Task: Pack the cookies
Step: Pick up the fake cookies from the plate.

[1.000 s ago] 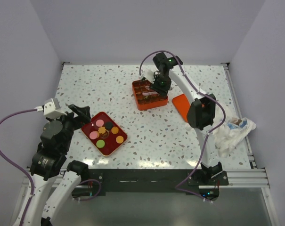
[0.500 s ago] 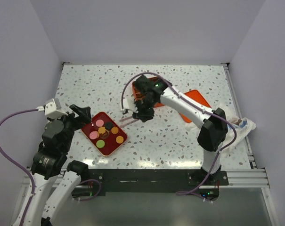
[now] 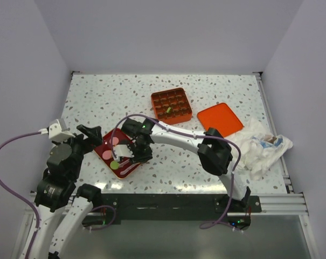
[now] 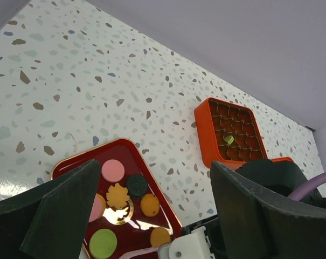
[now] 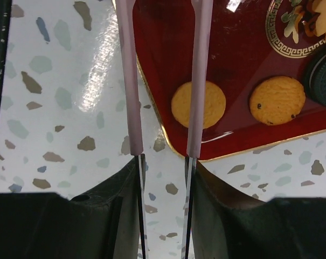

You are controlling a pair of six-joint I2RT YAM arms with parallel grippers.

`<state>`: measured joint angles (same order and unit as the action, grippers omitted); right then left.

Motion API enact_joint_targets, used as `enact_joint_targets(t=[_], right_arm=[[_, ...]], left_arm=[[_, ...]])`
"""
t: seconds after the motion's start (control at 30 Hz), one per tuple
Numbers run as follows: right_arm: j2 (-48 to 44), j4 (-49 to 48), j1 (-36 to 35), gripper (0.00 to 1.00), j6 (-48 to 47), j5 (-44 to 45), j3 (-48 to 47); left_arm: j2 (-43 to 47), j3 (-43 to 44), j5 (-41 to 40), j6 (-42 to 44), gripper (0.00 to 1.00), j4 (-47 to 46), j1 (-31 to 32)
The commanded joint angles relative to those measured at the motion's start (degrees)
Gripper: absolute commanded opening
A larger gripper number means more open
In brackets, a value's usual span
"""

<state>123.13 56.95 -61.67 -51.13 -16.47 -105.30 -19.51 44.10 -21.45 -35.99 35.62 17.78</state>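
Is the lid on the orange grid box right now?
No, the orange lid lies flat to the right of the open grid box, not touching it.

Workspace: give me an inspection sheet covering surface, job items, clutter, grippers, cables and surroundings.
Surface: speckled white table.
Job's things: cookies lie on the red tray; one green cookie sits in the orange grid box; the orange lid lies apart on the table.
Clutter: crumpled white cloth at the right edge.
Grippers: left gripper beside the tray, jaws open, empty; right gripper over the tray's edge, jaws apart, empty.
Cables: left cable loops outside the table; right cable arcs above the tray.
Surroundings: plain pale walls.
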Motion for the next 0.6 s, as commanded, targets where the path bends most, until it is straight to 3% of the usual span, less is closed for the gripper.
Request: enact_joint_targets(t=[0.0, 0.57], right_arm=[[0.1, -4.3, -0.5, 0.38, 3.1, 3.9, -3.3], [4.0, -6.5, -2.4, 0.40, 7.5, 9.3, -5.1]], left_arm=[[0.9, 0.7, -2.5, -0.4, 0.88, 0.8, 0.2], [3.1, 1.2, -6.1, -1.4, 0.88, 2.9, 0.2]])
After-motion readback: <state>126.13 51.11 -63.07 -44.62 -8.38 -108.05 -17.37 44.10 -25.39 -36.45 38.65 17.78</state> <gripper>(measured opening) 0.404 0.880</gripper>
